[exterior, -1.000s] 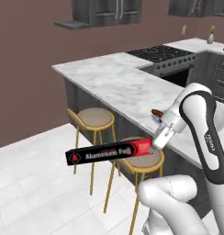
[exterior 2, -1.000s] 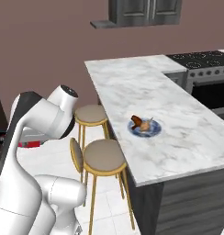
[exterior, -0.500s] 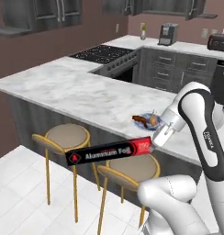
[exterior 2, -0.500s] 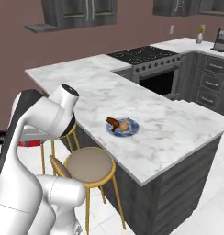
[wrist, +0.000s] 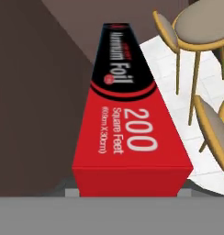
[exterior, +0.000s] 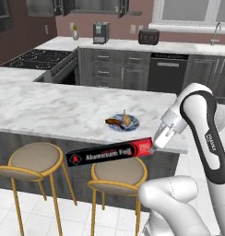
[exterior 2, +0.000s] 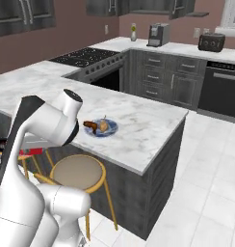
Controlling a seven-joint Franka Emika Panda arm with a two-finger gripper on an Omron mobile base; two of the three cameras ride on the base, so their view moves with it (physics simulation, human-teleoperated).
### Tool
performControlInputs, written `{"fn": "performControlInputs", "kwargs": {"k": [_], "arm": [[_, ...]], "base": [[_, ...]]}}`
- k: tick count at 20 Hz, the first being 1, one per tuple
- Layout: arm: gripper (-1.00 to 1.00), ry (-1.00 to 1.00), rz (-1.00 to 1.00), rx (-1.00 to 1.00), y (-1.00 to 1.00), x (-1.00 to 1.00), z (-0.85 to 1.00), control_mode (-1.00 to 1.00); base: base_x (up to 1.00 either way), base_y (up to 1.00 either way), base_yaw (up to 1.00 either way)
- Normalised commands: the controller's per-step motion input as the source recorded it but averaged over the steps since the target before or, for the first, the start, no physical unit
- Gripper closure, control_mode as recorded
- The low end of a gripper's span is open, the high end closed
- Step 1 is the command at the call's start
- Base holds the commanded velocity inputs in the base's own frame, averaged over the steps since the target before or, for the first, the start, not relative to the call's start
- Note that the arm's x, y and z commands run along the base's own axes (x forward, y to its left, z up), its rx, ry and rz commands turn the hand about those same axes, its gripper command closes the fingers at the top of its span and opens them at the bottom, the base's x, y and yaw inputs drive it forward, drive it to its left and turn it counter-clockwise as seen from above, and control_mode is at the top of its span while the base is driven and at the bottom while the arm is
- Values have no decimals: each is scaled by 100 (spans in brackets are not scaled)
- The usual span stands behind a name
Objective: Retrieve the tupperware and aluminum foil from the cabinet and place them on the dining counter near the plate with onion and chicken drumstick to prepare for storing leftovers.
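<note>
1. While the aluminum foil (exterior: 109, 156) hangs level in the air, the gripper (exterior: 154, 146) clasps its red end, and the carton's black length reaches away from the fingers, out over the two stools (exterior: 118, 172).
2. In the hand view the carton (wrist: 126, 114) runs straight out from the gripper, red end nearest, with a plain dark brown surface to its left.
3. The carton sits below the counter's marble top (exterior: 50, 108), just in front of its edge.
4. Above and just beyond the gripper, the plate (exterior: 124, 122) with a blue rim lies on the marble, bearing a brown chicken drumstick (exterior: 113, 121) and a pale onion (exterior: 126, 119).
5. White lettering reads "Aluminum Foil" on the black part and "200 Square Feet" on the red part; smaller print beside it is too fine to be sure of.
</note>
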Motion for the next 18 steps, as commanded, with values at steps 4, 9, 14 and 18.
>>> {"fn": "performControlInputs", "kwargs": {"k": [4,9,14,18], "arm": [[100,0,0,0,0,0,0,100],[100,-25,-47,-3,9,62,0,-100],[100,-14,-43,0,-33,63,-9,-100],[100,-4,-41,0,-51,64,-25,-100]], "base": [[62,58,-55],[0,0,0],[0,0,0],[0,0,0]]}}
